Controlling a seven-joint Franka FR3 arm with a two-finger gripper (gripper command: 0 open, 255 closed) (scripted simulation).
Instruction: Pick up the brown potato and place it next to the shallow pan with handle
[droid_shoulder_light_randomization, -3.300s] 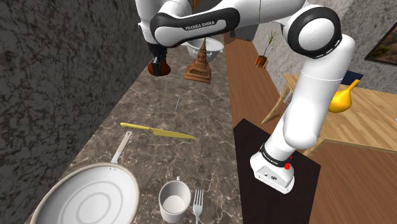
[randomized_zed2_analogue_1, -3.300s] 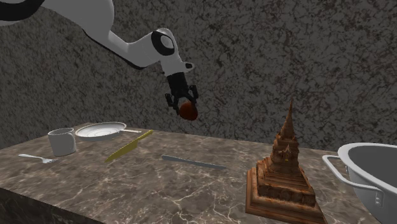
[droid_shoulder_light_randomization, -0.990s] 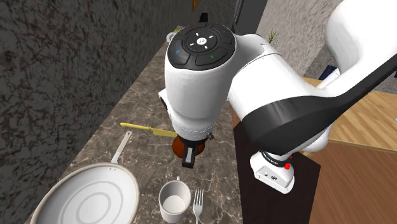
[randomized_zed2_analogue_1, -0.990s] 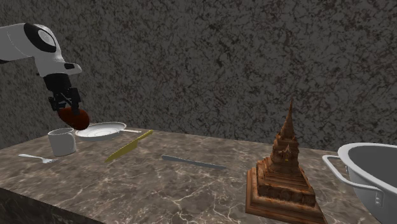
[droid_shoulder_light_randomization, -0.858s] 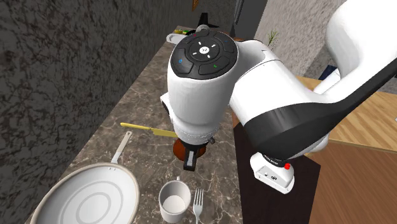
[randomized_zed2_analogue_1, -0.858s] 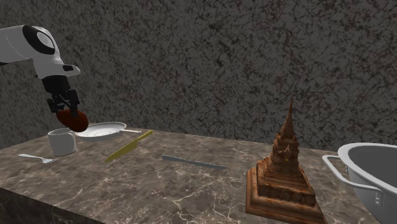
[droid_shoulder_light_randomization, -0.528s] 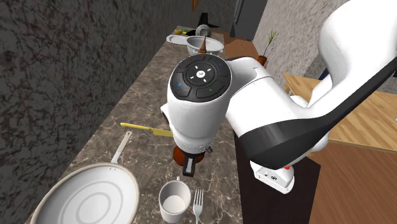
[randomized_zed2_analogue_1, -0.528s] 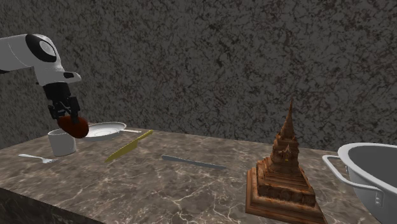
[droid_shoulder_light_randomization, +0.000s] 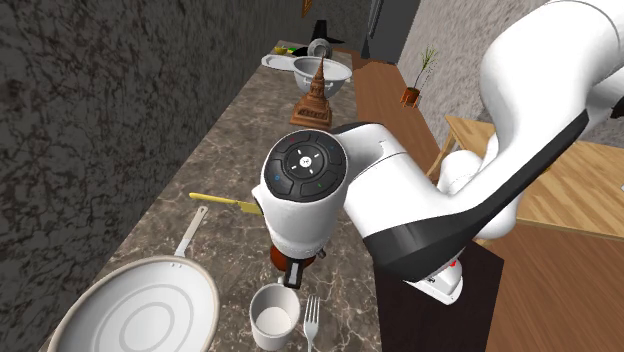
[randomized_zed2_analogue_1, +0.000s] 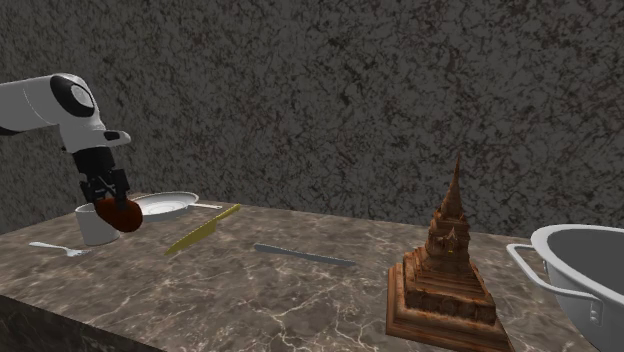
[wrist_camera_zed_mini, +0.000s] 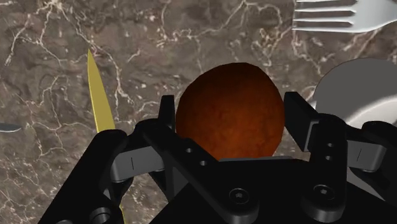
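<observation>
The potato (wrist_camera_zed_mini: 229, 111) sits pinched between my two fingers, which press on its flanks. It is nearly round, so it has no long axis to mind. My gripper (wrist_camera_zed_mini: 232, 121) points down at the counter (wrist_camera_zed_mini: 210, 38), and I judge the potato hangs a little above the stone rather than resting on it. The second exterior view does not settle that, since the potato (randomized_zed2_analogue_1: 126, 214) overlaps the mug (randomized_zed2_analogue_1: 95, 222) there.

In the shoulder view, taking the potato (droid_shoulder_light_randomization: 281, 258) as the clock's centre, the pan (droid_shoulder_light_randomization: 140, 312) lies at 8 o'clock, near but apart. Its handle (droid_shoulder_light_randomization: 190, 232) runs up toward 10 o'clock. That bearing is what the placing turns on: the pan is off to one side, not beneath me.

The mug (droid_shoulder_light_randomization: 274, 318) stands just beside the potato at 6 o'clock, close enough to crowd a straight drop. The fork (droid_shoulder_light_randomization: 311, 318) lies at 5 o'clock. The knife (droid_shoulder_light_randomization: 225, 202) lies at 10 o'clock, beyond the handle's tip.

Between the handle, the mug and the knife there is bare stone. I judge I should shift toward 9 o'clock before lowering, which would bring the potato closer to the pan and clear of the mug.
</observation>
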